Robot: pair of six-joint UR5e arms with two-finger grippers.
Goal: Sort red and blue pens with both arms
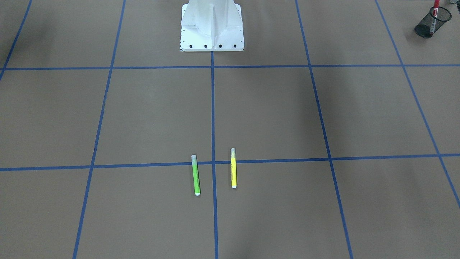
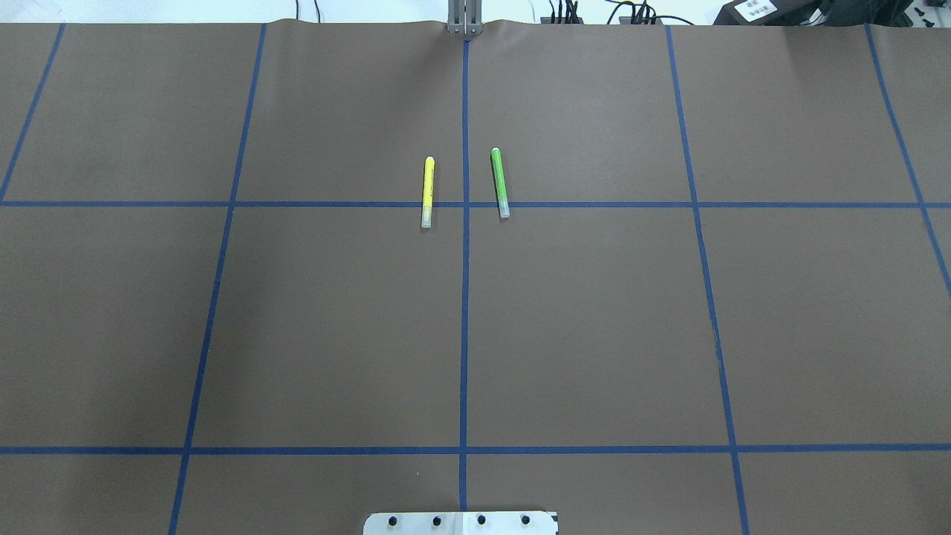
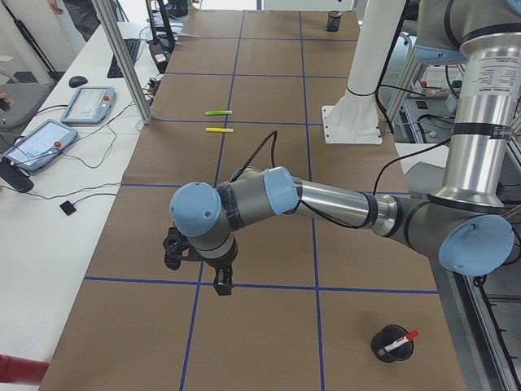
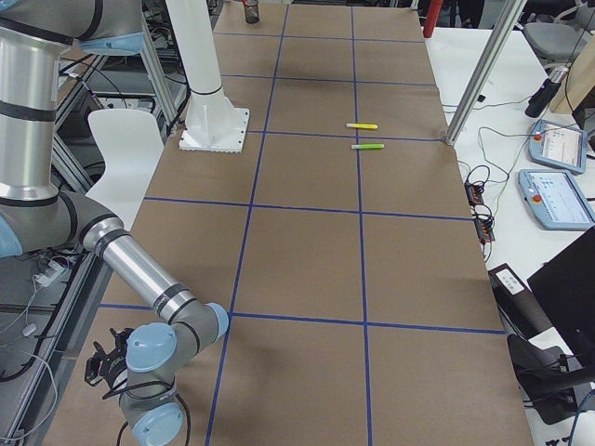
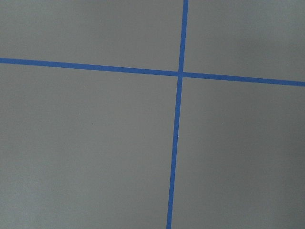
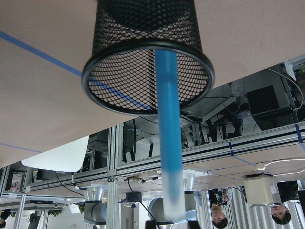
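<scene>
here's the left gripper [image 3: 221,285] hanging over a tape crossing, and we can't tell how its fingers stand. the red pen [image 3: 400,340] leans in the left cup [image 3: 379,350], near the robot's side of the table. the right gripper [image 4: 104,366] sits by the table's robot-side edge, and there too we can't judge the fingers. the blue pen [image 6: 169,119] pokes into the right cup [image 6: 143,24], pale cap toward the camera. the green marker [image 2: 500,183] and yellow marker [image 2: 428,192] lie apart, mid-table.

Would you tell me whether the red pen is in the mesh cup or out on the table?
In. The red pen leans inside the black mesh cup, its red-capped end sticking out above the rim.
</scene>
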